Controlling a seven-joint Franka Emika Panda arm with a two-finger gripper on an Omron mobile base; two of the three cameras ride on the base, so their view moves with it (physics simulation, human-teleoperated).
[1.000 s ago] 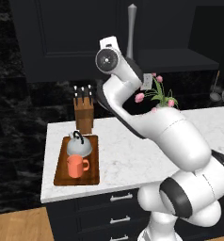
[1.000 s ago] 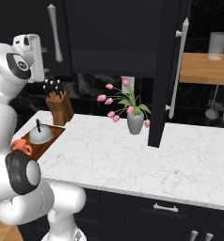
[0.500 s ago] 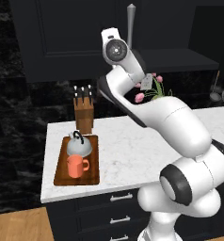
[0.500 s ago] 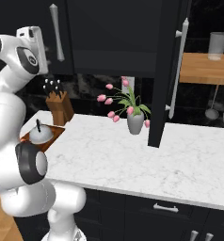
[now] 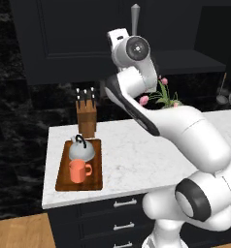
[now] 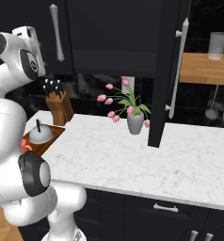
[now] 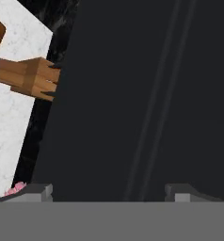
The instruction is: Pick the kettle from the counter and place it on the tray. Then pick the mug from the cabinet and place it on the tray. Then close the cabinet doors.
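The silver-grey kettle [image 5: 82, 151] and the orange mug [image 5: 78, 171] both stand on the reddish-brown tray [image 5: 63, 180] at the left end of the white counter [image 5: 137, 150]. My arm is raised high in front of the black cabinet. In the hand view my gripper [image 7: 109, 193] is open, its tips wide apart with nothing between them, close against a black door panel [image 7: 142, 94]. The left cabinet door [image 6: 34, 28] looks shut, with its bar handle [image 6: 56, 33] beside my hand. The right cabinet door [image 6: 163, 70] stands open, seen edge-on, handle [image 6: 177, 70] outward.
A wooden knife block [image 5: 86, 116] stands behind the tray. A grey vase of pink tulips [image 6: 135, 121] sits mid-counter under the open door. To the right is a wooden shelf [image 6: 203, 68] with a grey cup [image 6: 218, 44], and utensils [image 6: 212, 113] hang below.
My hand has risen and drawn back from the left cabinet door. Kettle, mug, tray and the right door look unmoved; the left door has swung slightly, shut.
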